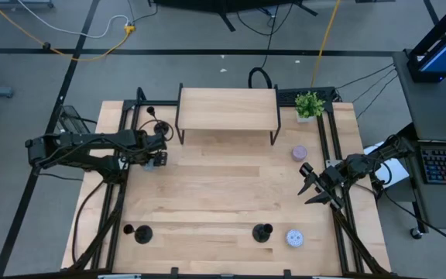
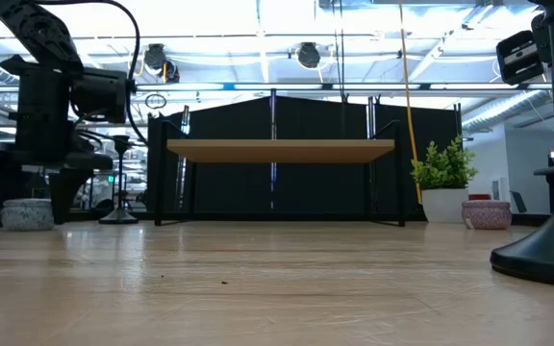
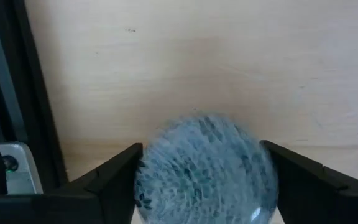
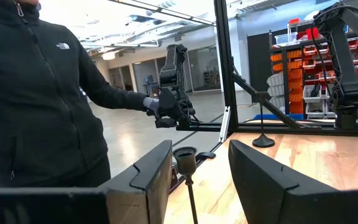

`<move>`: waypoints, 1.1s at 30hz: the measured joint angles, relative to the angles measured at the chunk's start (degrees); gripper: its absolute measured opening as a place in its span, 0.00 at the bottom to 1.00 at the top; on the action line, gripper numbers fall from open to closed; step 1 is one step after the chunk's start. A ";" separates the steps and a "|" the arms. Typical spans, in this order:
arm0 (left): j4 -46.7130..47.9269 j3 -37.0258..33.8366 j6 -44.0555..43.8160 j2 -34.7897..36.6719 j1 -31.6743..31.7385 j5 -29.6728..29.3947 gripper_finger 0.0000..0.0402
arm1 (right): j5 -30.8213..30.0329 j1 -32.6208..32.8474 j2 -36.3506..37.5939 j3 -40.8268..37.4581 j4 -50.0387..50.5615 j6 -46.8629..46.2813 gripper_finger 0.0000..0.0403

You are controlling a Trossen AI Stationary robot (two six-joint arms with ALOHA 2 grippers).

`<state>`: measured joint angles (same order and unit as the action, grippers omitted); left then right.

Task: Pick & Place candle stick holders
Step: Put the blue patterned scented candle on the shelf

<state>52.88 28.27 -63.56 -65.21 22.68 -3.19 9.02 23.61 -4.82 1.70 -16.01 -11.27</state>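
White logo lettering on the person's black jacket [image 4: 42, 93] reads The North Face. 3 candle stick holders stand upright on the table [image 1: 223, 194]: front-left holder [image 1: 143, 234] and front-centre holder [image 1: 262, 232] near the front edge, rear-left holder [image 1: 161, 128] beside the shelf [image 1: 227, 108]. Left gripper [image 1: 155, 155], near the left edge, straddles a pale-blue tin [image 3: 207, 168]; whether it grips cannot be told. Right gripper [image 1: 316, 190], at the right edge, stands parted and empty. Bare wood spans the middle.
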 joint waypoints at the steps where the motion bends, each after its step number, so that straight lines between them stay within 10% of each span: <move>1: -0.01 0.00 -0.05 0.02 0.00 -0.13 0.72 | 0.00 0.00 0.00 -0.01 0.01 0.00 0.37; 15: -0.13 -0.02 0.39 -0.02 0.00 0.78 0.51 | 0.00 -0.01 -0.02 0.01 0.00 0.00 0.37; 33: 0.54 3.78 3.95 1.62 -6.75 20.21 0.66 | 0.00 0.00 -0.02 0.01 0.00 0.02 0.37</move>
<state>53.42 32.06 -59.60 -63.59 15.92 17.03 9.02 23.60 -4.84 1.71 -16.01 -11.25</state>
